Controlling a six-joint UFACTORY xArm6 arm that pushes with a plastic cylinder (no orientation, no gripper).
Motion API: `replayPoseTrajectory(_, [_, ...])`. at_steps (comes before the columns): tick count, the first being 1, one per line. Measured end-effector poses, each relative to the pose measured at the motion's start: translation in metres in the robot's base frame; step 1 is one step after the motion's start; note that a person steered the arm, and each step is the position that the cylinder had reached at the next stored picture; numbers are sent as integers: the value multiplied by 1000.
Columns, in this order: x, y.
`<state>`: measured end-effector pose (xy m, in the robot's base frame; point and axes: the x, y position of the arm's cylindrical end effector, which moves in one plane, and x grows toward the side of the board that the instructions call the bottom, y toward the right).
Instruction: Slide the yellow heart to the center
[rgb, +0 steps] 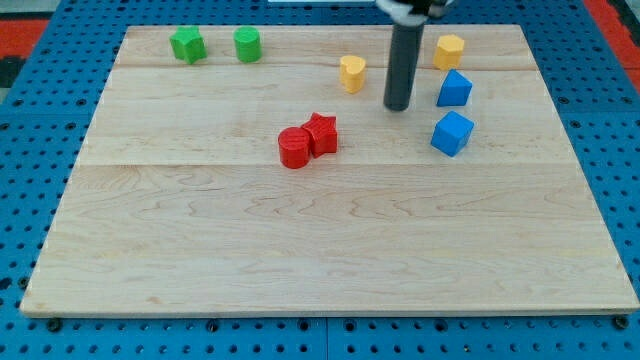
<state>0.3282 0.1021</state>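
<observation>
The yellow heart (352, 72) sits near the view's top, a little right of middle, on the wooden board (320, 250). My tip (398, 106) rests on the board just right of the heart and slightly lower, with a small gap between them. A second yellow block (449, 50), roughly hexagonal, lies at the top right, up and right of the tip.
Two blue blocks (454, 89) (451, 133) stand right of the tip. A red star (321, 133) touches a red cylinder (295, 147) near the board's middle. A green star-like block (187, 44) and a green cylinder (247, 44) sit at the top left.
</observation>
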Motion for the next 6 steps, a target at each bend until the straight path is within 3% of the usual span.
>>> replayPoseTrajectory(1, [-52, 0])
replayPoseTrajectory(2, [-56, -83])
replayPoseTrajectory(3, [-68, -112])
replayPoseTrajectory(4, [-53, -131])
replayPoseTrajectory(6, [-15, -61])
